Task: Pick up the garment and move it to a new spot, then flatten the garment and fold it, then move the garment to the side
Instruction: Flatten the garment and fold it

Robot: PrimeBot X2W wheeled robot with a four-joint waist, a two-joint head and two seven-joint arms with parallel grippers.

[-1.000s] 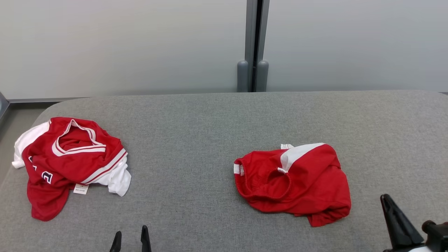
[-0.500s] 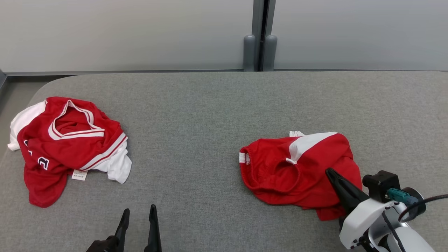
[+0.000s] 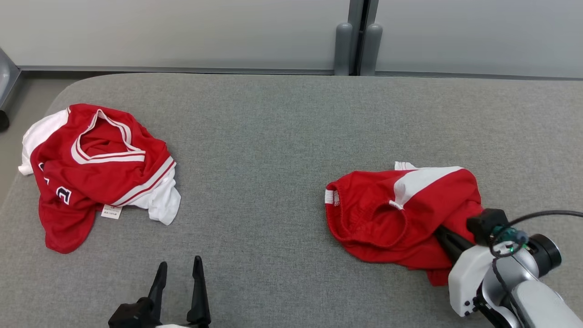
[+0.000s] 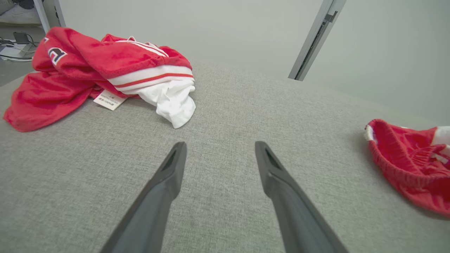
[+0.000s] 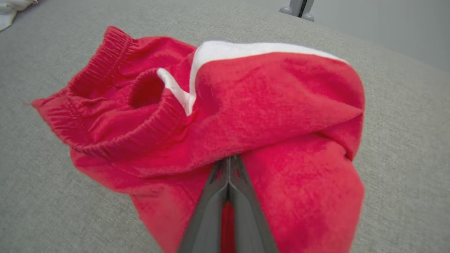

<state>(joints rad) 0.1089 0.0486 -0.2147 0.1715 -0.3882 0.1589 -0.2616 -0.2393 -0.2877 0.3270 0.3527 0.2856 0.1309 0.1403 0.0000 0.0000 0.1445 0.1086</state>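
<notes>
The garment [image 3: 387,218] is a crumpled pair of red shorts with a white side panel and an elastic waistband, lying right of centre on the grey padded table [image 3: 273,136]. My right gripper [image 3: 438,229] is shut, and its tips push into a fold at the near right side of the garment [image 5: 267,98]. In the right wrist view the right gripper [image 5: 228,160] has its fingers pressed together with no cloth seen between them. My left gripper [image 3: 179,266] stands open over bare table near the front edge, left of centre. From the left gripper [image 4: 219,146], the garment [image 4: 411,165] lies far to the right.
A second crumpled piece, a red and white jersey [image 3: 95,173] with a paper tag, lies at the table's left end, also seen as the jersey [image 4: 105,59] in the left wrist view. Behind the table stands a pale wall with a grey post [image 3: 357,36].
My right arm has come forward and in from the lower right until its shut tips reach the garment's fold. The head camera has tilted and shifted. The left gripper shows a little higher.
</notes>
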